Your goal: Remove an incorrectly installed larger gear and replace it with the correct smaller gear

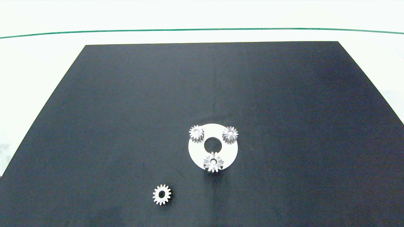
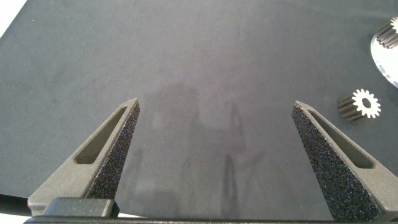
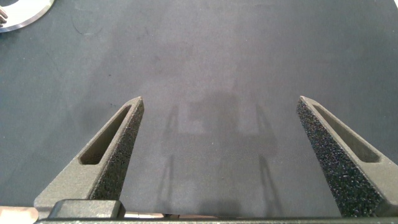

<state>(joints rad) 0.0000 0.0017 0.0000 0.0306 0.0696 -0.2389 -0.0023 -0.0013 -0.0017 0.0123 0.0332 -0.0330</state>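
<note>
A white disc (image 1: 227, 151) with a centre hole lies on the black mat, and three silver gears stand on it. The larger gear (image 1: 213, 161), star-like with long teeth, sits at the disc's near edge. Two compact gears (image 1: 196, 133) (image 1: 230, 134) sit at its far left and far right. The loose smaller gear (image 1: 162, 194) lies flat on the mat, near-left of the disc. Neither arm shows in the head view. My left gripper (image 2: 216, 102) hangs open over bare mat, with the smaller gear (image 2: 360, 104) off to one side. My right gripper (image 3: 219, 98) is open over bare mat too.
The black mat (image 1: 126, 110) covers most of the white table. A green line (image 1: 202, 29) runs across the table beyond the mat's far edge. A corner of the disc (image 3: 18, 12) shows in the right wrist view, and its rim (image 2: 387, 55) in the left wrist view.
</note>
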